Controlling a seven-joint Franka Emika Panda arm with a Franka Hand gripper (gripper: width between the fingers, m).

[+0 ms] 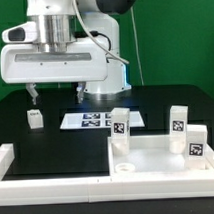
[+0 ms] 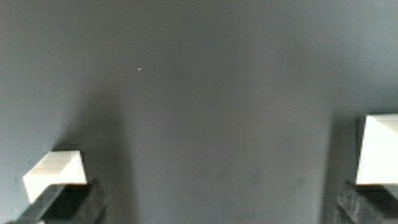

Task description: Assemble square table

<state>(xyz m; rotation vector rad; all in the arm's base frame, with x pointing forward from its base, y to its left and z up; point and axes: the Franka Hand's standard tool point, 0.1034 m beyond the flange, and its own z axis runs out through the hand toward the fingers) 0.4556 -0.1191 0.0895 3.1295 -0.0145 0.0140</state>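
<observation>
Green wall [image 1: 173, 38] behind a black table [image 1: 56, 147], evenly lit

No readable words or numbers, only black-and-white tags on legs [image 1: 120, 124], marker board [image 1: 95, 119]

- The gripper [image 1: 33, 95] is large in the exterior view, and its jaws stand wide open.
- The wrist view is blurred: 2 white shapes [image 2: 54, 167] are only partly in view, and what they are cannot be told.
- The square table top [image 1: 157, 158] runs past the exterior view's right edge.
</observation>
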